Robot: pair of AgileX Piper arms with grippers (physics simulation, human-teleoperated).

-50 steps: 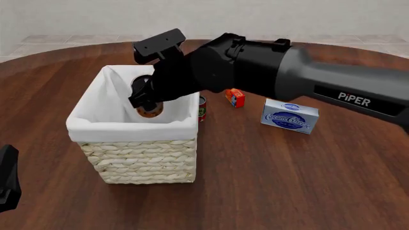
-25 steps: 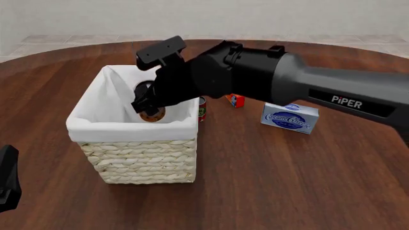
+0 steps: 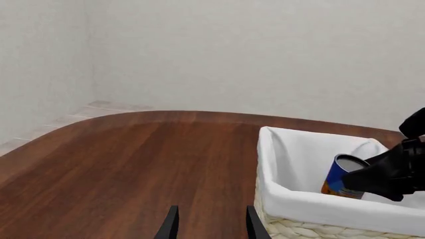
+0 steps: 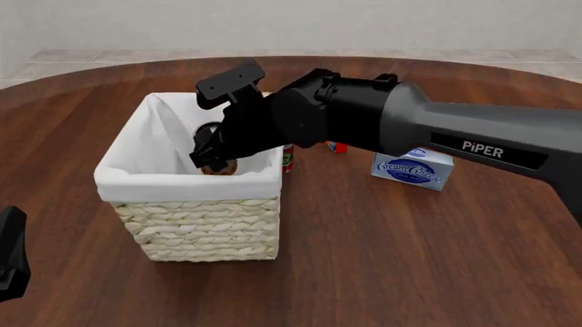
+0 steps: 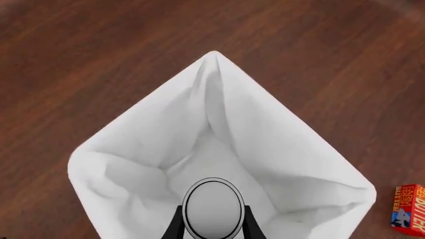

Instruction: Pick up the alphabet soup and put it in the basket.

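Observation:
The alphabet soup [image 5: 212, 206] is a blue and orange can with a silver round top, and my right gripper [image 5: 212, 229] is shut on its sides. It hangs inside the basket [image 4: 200, 228], below the white cloth rim [image 4: 182, 182], with only an orange patch of the can [image 4: 219, 165] showing under the right gripper [image 4: 211, 157]. In the left wrist view the can [image 3: 340, 177] leans a little within the white lining [image 3: 299, 159]. My left gripper [image 3: 211, 226] is open and holds nothing, low over the table to the left of the basket.
Just right of the basket stands a small red-and-green can [image 4: 287, 157]. A red butter box [image 5: 408, 216] lies past it, and a blue-and-white cream cheese box [image 4: 412, 167] lies further right. The right arm [image 4: 409, 129] reaches across above these.
The right gripper has sunk a little lower into the basket, still holding the can. The left arm has stayed where it was.

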